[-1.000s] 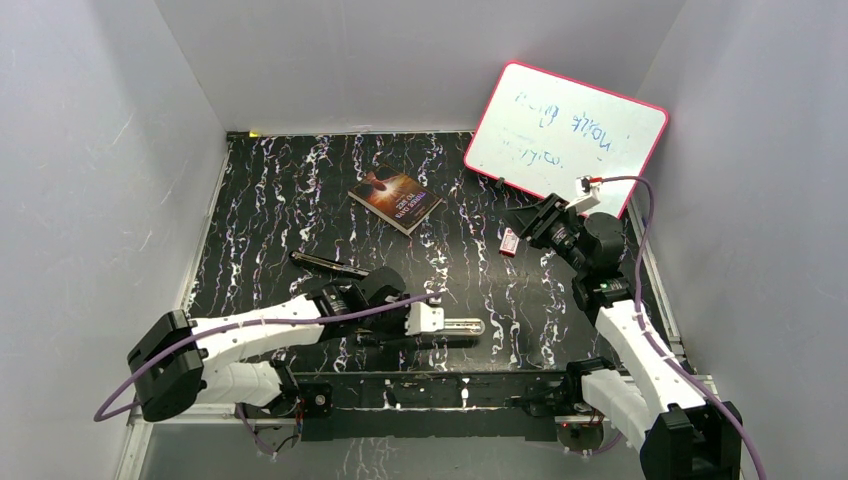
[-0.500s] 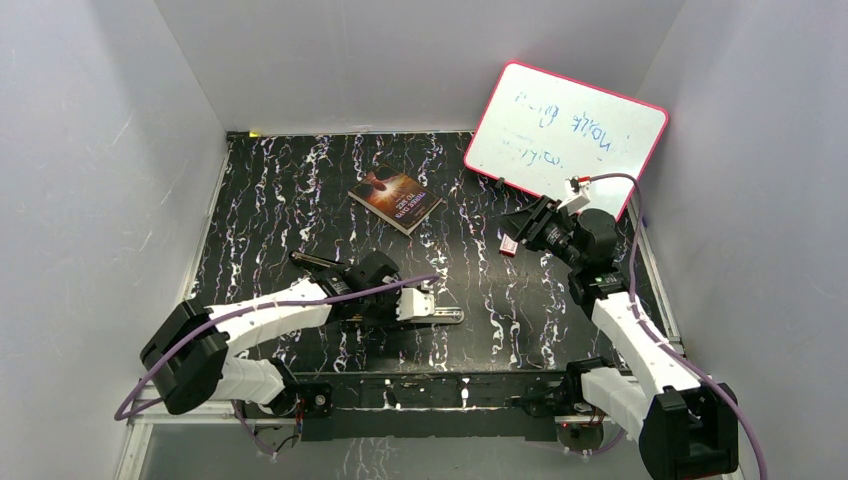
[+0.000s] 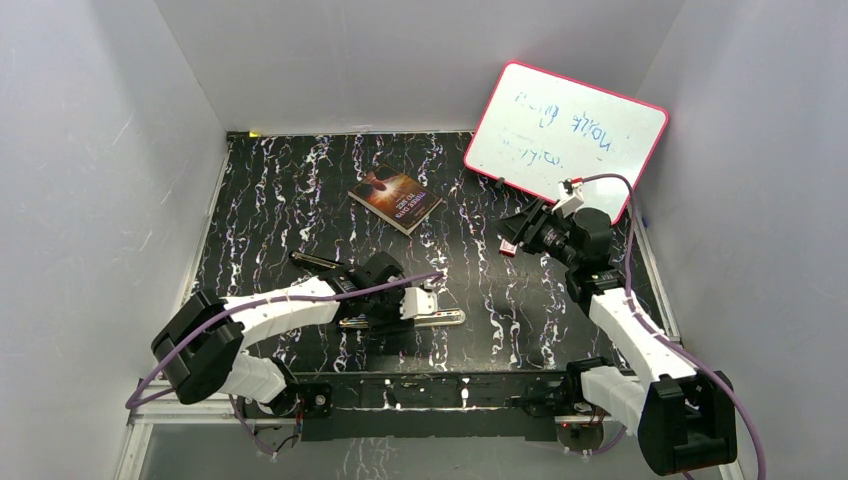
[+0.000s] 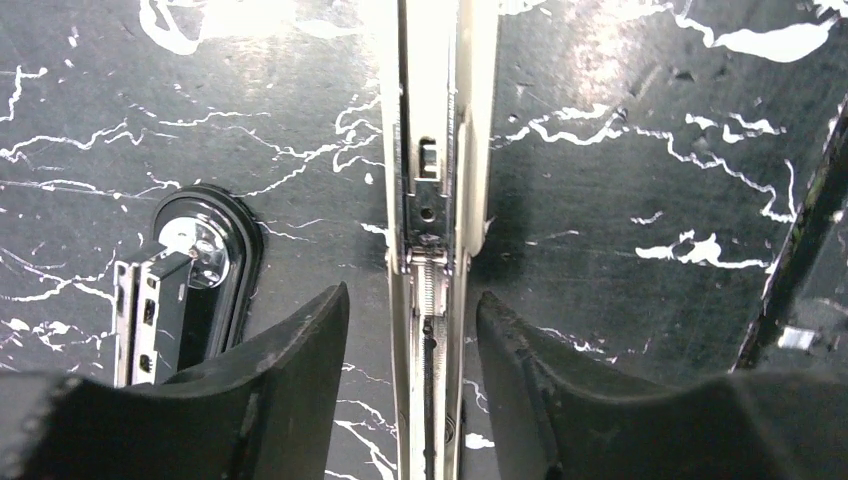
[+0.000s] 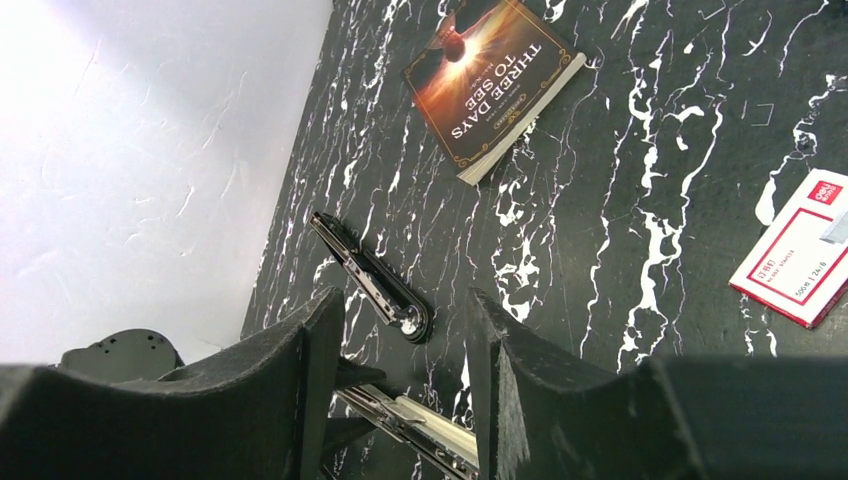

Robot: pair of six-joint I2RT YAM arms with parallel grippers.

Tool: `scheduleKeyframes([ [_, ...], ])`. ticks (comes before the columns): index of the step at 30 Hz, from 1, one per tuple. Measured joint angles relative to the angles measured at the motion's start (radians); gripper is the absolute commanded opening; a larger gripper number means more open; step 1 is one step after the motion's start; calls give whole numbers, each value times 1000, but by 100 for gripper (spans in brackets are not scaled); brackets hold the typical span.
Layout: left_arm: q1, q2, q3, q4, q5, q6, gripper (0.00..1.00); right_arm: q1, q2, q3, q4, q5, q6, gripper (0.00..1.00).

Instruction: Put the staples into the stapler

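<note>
Bright, even overhead light; glare on stapler [image 4: 432,100]; wrist-cam fgnd soft, w/ mild shadows.

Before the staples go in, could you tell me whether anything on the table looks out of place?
The stapler is splayed wide open; a separate black stapler lies flat, angled away from the silver magazine rail, which the left hand straddles. The whiteboard leans tilted at the far right.
</note>
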Motion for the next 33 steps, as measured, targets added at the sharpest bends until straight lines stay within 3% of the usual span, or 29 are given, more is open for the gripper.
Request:
scheduleKeyframes([
  [9, 0, -82, -8, 71, -47, -64, 69, 0, 6, -27, -1, 56, -64, 58],
  [16, 8, -398, -79, 285, -190, -227, 96, 0, 158, 2, -42, 90, -179, 62],
  [20, 93, -520, -75, 391, -341, -379, 98, 10, 268, 31, -57, 46, -196, 66],
  [26, 294, -439, 59, 328, -444, -592, 98, 239, 364, 124, -68, 57, -342, 73],
  [33, 435, -391, 58, 259, -449, -734, 98, 456, 449, 177, -63, -13, -598, 73],
])
